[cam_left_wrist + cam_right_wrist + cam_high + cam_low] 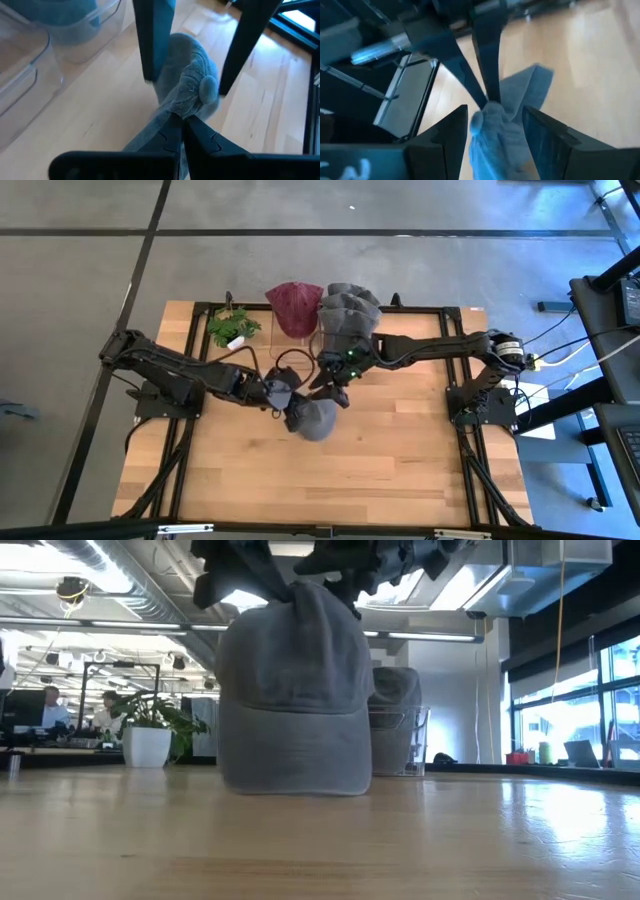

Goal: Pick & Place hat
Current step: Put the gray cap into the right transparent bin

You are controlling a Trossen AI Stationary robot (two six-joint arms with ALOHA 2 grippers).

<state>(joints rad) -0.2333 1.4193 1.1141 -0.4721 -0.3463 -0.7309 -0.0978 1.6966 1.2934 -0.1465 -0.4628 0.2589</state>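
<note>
Both grippers meet over the grey hat (318,420) at mid-table from above. Level with the table, it stands upright, crown pinched. Left gripper (182,131) is clenched on its fabric. Right gripper (495,131) straddles the crown, fingers spread apart.

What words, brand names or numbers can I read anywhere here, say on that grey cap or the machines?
None can be read.
Grey cap: plain front, no logo or lettering visible.
Stack of grey caps and dark red cap: no print visible.
Left end effector, pinched on the cap's crown: no marking.
Right end effector, fingers either side of the crown: pale marks on its housing, too blurred to read.
Plant pot: blank.
</note>
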